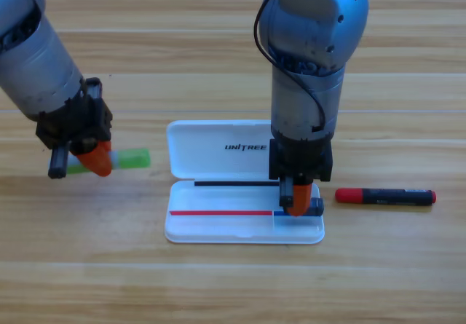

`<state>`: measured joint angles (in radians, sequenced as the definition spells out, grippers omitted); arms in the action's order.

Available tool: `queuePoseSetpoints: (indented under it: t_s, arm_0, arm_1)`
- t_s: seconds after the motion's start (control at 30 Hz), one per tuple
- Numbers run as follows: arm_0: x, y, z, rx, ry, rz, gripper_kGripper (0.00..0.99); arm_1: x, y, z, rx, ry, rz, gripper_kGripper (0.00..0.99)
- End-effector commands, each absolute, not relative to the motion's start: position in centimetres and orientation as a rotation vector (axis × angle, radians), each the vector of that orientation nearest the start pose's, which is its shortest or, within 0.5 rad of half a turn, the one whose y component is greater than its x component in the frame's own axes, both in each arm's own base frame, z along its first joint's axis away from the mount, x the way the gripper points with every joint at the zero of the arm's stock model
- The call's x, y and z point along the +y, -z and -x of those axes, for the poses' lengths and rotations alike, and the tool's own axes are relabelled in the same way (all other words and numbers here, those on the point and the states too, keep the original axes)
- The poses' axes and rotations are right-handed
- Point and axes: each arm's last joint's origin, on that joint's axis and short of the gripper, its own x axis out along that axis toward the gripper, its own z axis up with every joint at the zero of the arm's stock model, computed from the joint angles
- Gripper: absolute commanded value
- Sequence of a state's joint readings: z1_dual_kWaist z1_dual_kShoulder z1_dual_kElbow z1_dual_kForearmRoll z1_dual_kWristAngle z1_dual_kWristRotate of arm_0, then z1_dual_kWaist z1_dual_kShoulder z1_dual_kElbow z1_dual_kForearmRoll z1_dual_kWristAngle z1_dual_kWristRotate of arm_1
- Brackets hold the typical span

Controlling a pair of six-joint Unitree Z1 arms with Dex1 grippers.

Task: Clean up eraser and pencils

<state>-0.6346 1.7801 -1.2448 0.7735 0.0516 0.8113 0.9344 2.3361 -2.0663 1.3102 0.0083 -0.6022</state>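
Observation:
The pale green pencil [132,158] is held above the table at the left. My left gripper [93,161] holds its left part, and only the bright green end sticks out to the right of the orange jaw. The white UNITREE case [218,149] lies open in the middle. My right gripper [297,202] points down into the lower right corner of the case's tray, shut on the small dark eraser [316,207], which pokes out to the right of the jaw tip. The black pencil with a red cap [386,196] lies flat on the table to the right of the case.
The right arm's grey body [309,62] rises over the case's lid and hides its right edge. The left arm's bulk [36,54] fills the upper left corner. Bare wood lies along the front of the table.

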Motion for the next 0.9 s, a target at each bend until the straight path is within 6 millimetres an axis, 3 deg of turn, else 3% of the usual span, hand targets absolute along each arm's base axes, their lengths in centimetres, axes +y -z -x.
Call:
queuePoseSetpoints:
  t_s: [0.03,0.6,0.63,0.67,0.77,0.8,0.9]
  arm_0:
    - [-19.0,-26.5,-25.5,1.025,1.006,-1.138,0.000]
    - [-18.8,-26.5,-25.2,1.026,1.008,-1.139,0.000]
    - [-18.8,-26.5,-25.2,1.028,1.008,-1.139,0.000]
    - [-18.8,-26.5,-25.2,1.029,1.007,-1.138,0.000]
    - [-18.8,-26.5,-25.2,1.028,1.008,-1.140,0.000]
    - [-18.8,-26.5,-25.2,1.028,1.008,-1.140,0.000]
    - [-18.8,-26.5,-25.2,1.028,1.010,-1.142,0.000]
  arm_1:
    - [39.1,-19.8,-27.3,1.303,-1.218,1.229,0.000]
    - [39.2,-19.2,-27.2,1.314,-1.251,1.223,0.000]
    - [39.2,-19.2,-27.3,1.314,-1.250,1.224,0.052]
    - [39.2,-19.2,-27.3,1.312,-1.250,1.224,0.196]
    - [39.1,-19.5,-27.3,1.304,-1.237,1.236,0.767]
    - [39.1,-19.6,-27.3,1.300,-1.233,1.239,0.844]
    - [38.7,-21.4,-27.0,1.266,-1.231,1.230,0.890]
